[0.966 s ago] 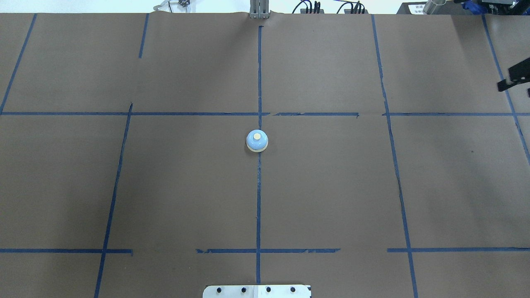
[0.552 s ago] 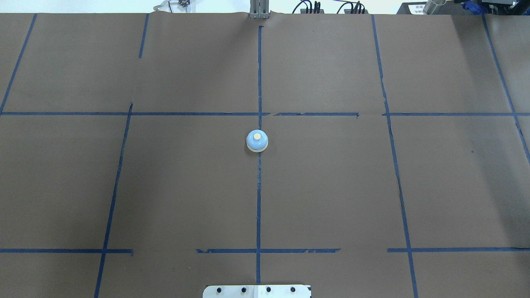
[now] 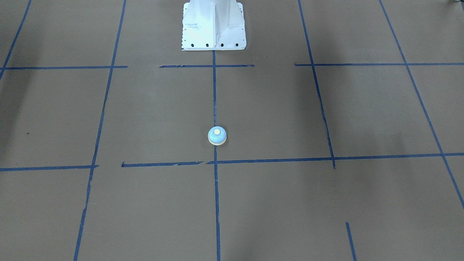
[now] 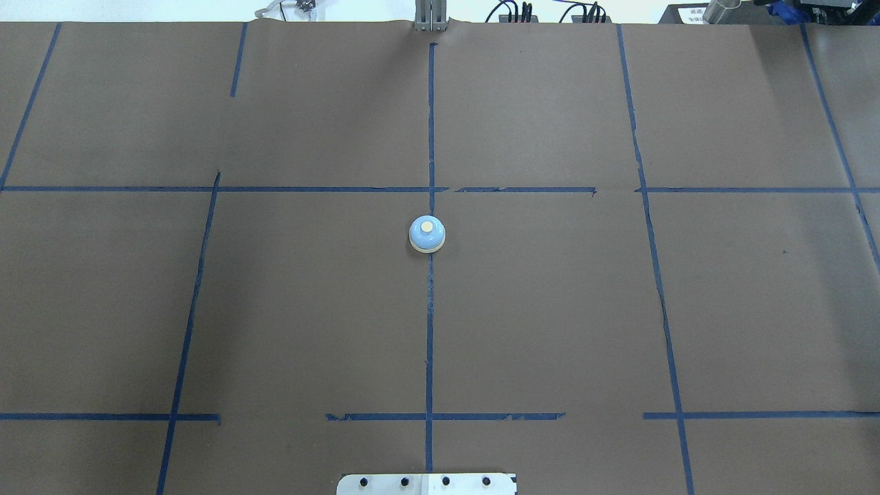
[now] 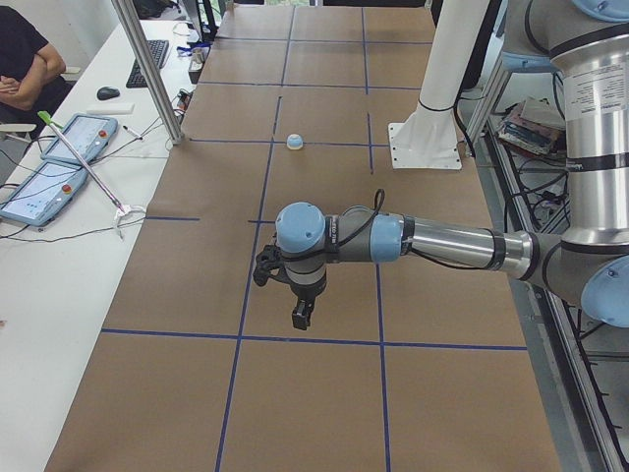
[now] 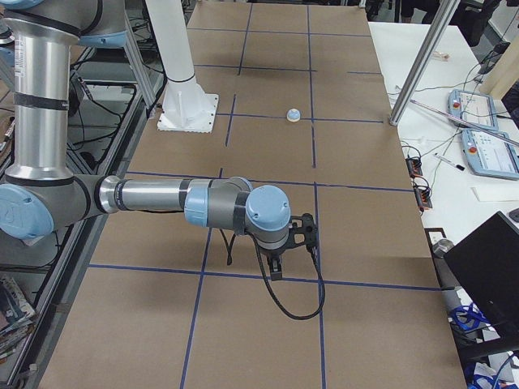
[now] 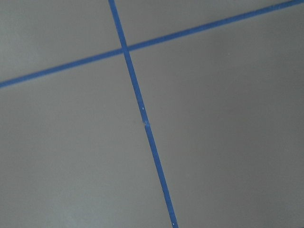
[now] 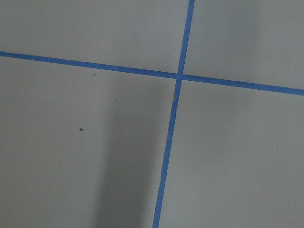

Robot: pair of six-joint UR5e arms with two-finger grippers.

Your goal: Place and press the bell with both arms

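The small light-blue bell (image 4: pixel 427 234) with its cream button stands upright on the brown table at the centre tape line, also in the front view (image 3: pixel 217 136), the left view (image 5: pixel 294 142) and the right view (image 6: pixel 294 114). No gripper is near it. My left gripper (image 5: pixel 300 315) hangs over the table's left end, pointing down, far from the bell. My right gripper (image 6: pixel 276 267) hangs over the right end, likewise far away. Both show only in the side views, so I cannot tell if they are open or shut. Both wrist views show only bare paper and blue tape.
The white pedestal (image 3: pixel 213 25) stands behind the bell on the robot's side. Blue tape lines grid the brown paper (image 4: pixel 550 309). A metal post (image 5: pixel 147 69) stands at the far edge. A seated person (image 5: pixel 20 59) and tablets (image 5: pixel 74 138) are on the white side table.
A black part of my right gripper showed at the overhead view's right edge one second ago; it has moved out of that view. The bell has not moved.
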